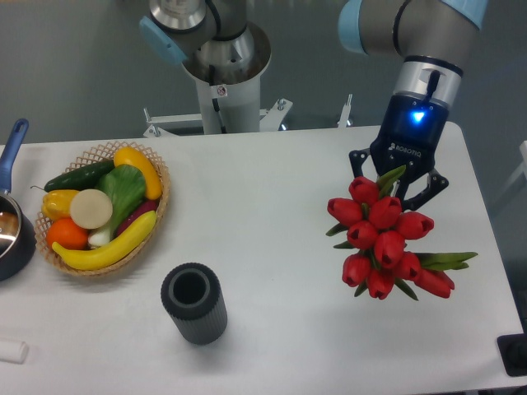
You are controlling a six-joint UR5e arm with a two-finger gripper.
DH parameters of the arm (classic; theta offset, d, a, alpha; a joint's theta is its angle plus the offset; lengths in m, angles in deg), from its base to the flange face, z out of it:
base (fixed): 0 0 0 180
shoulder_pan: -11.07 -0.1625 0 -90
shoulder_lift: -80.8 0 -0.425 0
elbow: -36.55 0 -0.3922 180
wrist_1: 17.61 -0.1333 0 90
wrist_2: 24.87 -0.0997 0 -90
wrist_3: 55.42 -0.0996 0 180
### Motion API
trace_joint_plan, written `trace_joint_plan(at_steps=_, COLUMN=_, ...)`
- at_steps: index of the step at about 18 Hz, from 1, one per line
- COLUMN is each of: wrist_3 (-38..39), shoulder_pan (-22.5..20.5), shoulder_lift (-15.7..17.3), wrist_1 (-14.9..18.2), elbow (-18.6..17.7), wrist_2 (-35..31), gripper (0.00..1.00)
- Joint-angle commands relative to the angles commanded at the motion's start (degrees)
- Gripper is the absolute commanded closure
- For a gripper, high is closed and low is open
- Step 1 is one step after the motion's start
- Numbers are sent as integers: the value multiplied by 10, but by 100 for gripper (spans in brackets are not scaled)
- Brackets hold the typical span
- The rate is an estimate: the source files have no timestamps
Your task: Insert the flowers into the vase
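The flowers (385, 239), a bunch of red tulip buds with green leaves, hang at the right of the table, held near the top of the bunch. My gripper (398, 186) is shut on the flowers from above, its fingertips partly hidden behind the buds; the stems are hidden. The vase (194, 303), a short dark grey ribbed cylinder with a thick round rim, stands upright and empty near the front of the table, well left of the gripper and the bunch.
A wicker basket (158, 216) of colourful fruit and vegetables sits at the left. A dark blue-handled pan (11, 222) lies at the left edge. A small white object (12, 352) lies at the front left corner. The robot base (221, 78) stands behind the table.
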State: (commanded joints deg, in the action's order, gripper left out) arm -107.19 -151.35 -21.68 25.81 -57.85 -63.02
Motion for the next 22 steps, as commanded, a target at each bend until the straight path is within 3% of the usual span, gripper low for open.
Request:
trace_joint_plan(at_steps=19, wrist_3=-2, shoulder_pan=8, shoulder_lift=0, wrist_1=-11, elbow=-5, wrist_2=1, gripper=78)
trace_joint_plan(at_steps=22, wrist_3=-6, shoulder_pan=32, shoulder_lift=-12, wrist_1=-25, elbow=-6, wrist_2=1, gripper=78)
